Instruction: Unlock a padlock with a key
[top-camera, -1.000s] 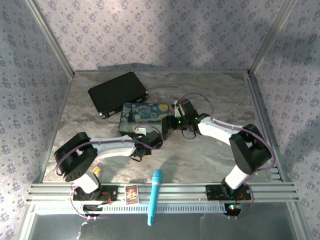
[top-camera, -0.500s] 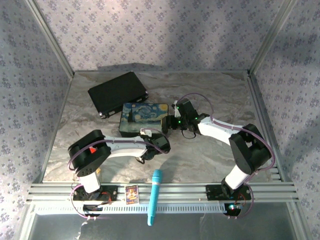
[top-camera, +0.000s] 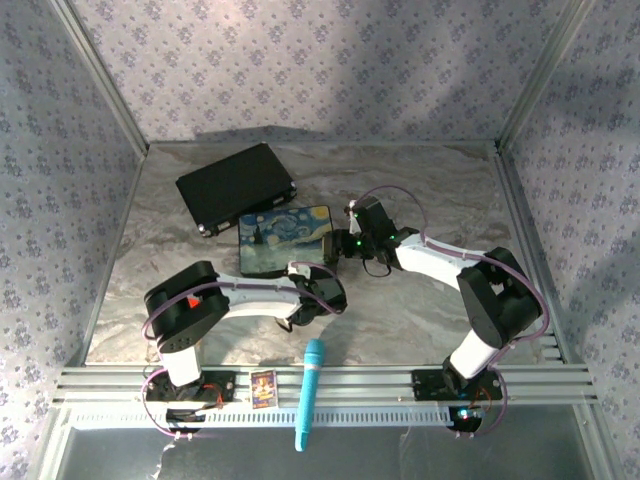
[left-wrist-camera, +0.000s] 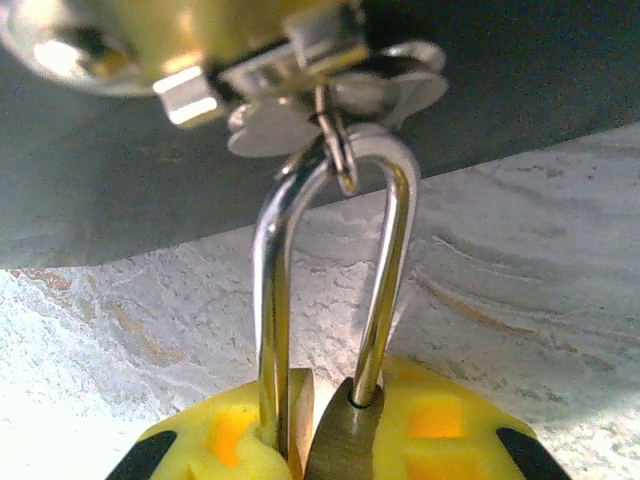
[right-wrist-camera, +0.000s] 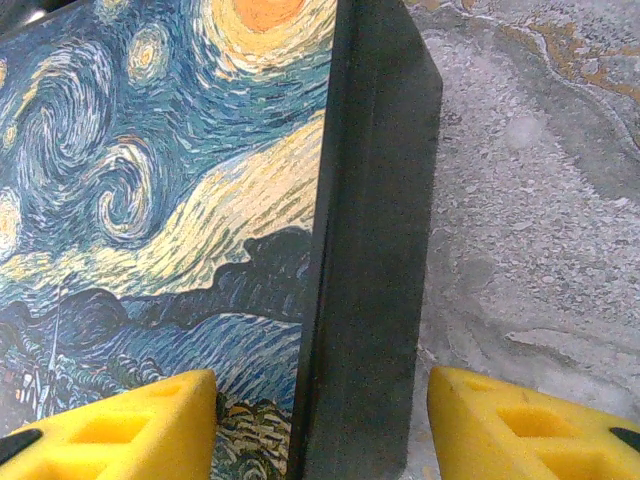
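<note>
The padlock (left-wrist-camera: 352, 440) has its brass body pinched between the yellow fingertips (left-wrist-camera: 455, 425) of my left gripper (left-wrist-camera: 320, 445), which is shut on it. Its silvery shackle (left-wrist-camera: 385, 250) loops away toward the dark wall of the blue swirl-painted box (top-camera: 285, 240). Flat silvery metal on a small ring at the shackle's bend seems to be the box's latch. From above, my left gripper (top-camera: 325, 292) sits at the box's front right corner. My right gripper (right-wrist-camera: 318, 425) stands open astride the box's right edge (right-wrist-camera: 365, 250), one finger over the lid, one beside the wall.
A black case (top-camera: 237, 187) lies behind the box at the back left. A light-blue pen-like stick (top-camera: 310, 392) and a small card (top-camera: 263, 388) rest on the front rail. Patterned walls close in the marble table (top-camera: 430, 190).
My left arm has swung right along the box's front, and its jaws have narrowed. The box has turned slightly. The right arm has stayed put.
</note>
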